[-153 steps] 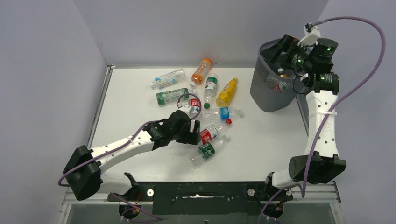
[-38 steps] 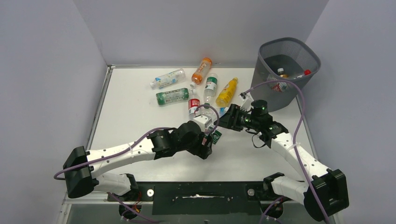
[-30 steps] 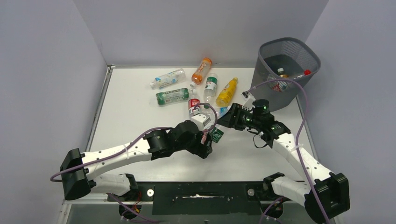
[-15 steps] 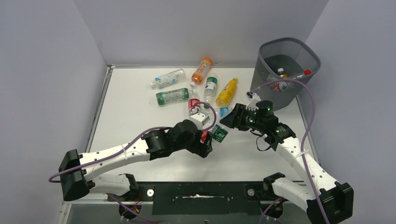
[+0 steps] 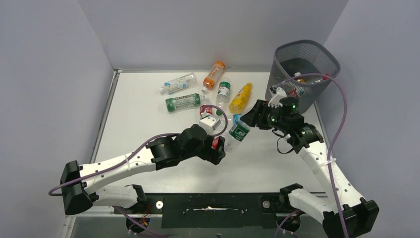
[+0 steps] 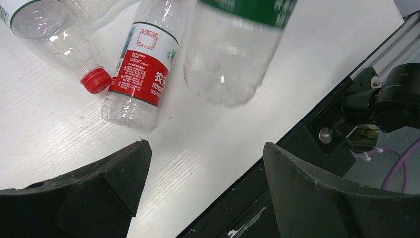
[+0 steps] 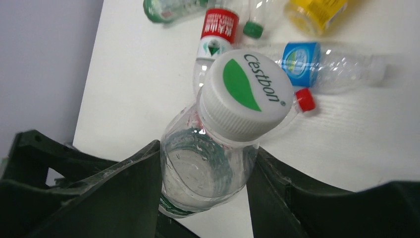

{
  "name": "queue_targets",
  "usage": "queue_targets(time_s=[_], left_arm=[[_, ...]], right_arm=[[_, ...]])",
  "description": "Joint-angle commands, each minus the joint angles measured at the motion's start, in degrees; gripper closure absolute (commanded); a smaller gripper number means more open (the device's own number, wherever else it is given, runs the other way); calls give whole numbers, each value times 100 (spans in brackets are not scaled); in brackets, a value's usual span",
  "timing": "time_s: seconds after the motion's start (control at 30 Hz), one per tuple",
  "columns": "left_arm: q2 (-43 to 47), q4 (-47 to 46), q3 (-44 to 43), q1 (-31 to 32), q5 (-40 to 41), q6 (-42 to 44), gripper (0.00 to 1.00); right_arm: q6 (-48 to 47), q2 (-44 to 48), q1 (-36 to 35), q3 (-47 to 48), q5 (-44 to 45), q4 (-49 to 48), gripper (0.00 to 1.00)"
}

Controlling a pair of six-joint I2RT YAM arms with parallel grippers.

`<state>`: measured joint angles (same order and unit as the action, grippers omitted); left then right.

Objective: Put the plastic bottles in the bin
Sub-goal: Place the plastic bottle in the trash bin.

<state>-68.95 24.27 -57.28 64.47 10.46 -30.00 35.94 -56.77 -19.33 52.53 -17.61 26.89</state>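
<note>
One clear, green-labelled plastic bottle (image 5: pixel 238 132) has passed from the left gripper (image 6: pixel 205 158), now wide open and empty, to the right gripper (image 7: pixel 208 171), clamped on its neck above the white bench (image 5: pixel 143 119), bound for the far-right grey wire-mesh bin (image 5: pixel 305 42).

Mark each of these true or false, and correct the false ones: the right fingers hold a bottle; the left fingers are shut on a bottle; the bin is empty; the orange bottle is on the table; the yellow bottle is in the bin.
1. The right fingers hold a green-labelled bottle with a white cap. True.
2. The left fingers are shut on the red-labelled bottle. False: they stand open, and that bottle lies on the table beyond them.
3. The bin is empty. False: a few bottles already lie inside.
4. The orange bottle lies on the table. True.
5. The yellow bottle is in the bin. False: it lies on the table, left of the bin.
</note>
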Motion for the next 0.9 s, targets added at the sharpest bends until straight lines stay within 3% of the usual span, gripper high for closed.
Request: queue_targets(time_s=[0.0,0.43,0.63,0.87], left_arm=[[144,-155,-331,31,185,99,15],[145,-363,-188,30,341,-93,15],[310,-491,-11,31,343,-169,15],[429,-441,54,31,381,-155,15]], right_arm=[[-579,-185,530,1015,128,127,54],[-1155,-1655,2034,3871,-387,257,53],[-812,-2260,3124,4919,-1158,-67,53],[-49,-2776,4516,5461,-2041,-768,53]])
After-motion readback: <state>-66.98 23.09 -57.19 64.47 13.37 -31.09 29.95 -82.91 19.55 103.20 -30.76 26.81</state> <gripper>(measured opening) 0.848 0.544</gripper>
